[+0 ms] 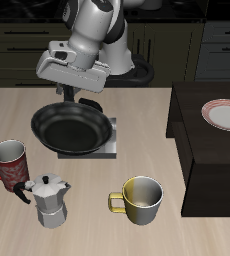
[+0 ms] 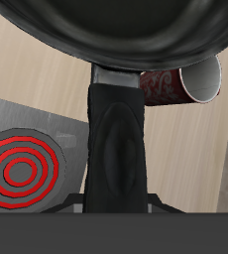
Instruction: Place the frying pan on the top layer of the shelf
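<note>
Shelf (image 1: 202,150): dark unit at the table's side, a red-rimmed plate (image 1: 227,115) on its top. Your frying pan (image 1: 71,129) hangs well apart from the shelf, lifted over a grey stove plate (image 1: 109,148) with red rings. Your gripper (image 1: 84,96) is clamped on the pan's handle (image 2: 116,149). Farther from the shelf than the pan: moka pot (image 1: 50,199), red patterned mug (image 1: 9,160).
</note>
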Tool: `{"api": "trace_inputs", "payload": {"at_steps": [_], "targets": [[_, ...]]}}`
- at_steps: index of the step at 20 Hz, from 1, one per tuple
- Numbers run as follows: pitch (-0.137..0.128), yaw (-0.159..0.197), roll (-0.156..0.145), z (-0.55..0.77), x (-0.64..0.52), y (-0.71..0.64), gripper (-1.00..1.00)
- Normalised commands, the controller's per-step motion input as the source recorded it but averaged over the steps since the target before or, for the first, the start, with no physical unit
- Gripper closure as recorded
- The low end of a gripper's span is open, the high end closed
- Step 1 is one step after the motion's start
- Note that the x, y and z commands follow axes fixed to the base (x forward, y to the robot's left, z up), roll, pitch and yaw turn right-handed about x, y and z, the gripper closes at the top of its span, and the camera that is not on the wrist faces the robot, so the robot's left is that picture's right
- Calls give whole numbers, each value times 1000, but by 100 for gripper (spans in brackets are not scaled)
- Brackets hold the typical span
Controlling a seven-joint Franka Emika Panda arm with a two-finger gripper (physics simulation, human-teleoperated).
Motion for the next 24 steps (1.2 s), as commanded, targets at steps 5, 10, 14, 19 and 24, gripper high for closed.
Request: {"api": "trace_inputs", "payload": {"at_steps": [5, 10, 14, 19, 24], "targets": [[1, 90, -18, -39, -4, -36, 100], [17, 152, 7, -100, -7, 61, 100], [-14, 123, -20, 9, 12, -71, 100], [1, 148, 10, -16, 12, -7, 100], [0, 119, -8, -41, 22, -54, 100]]}}
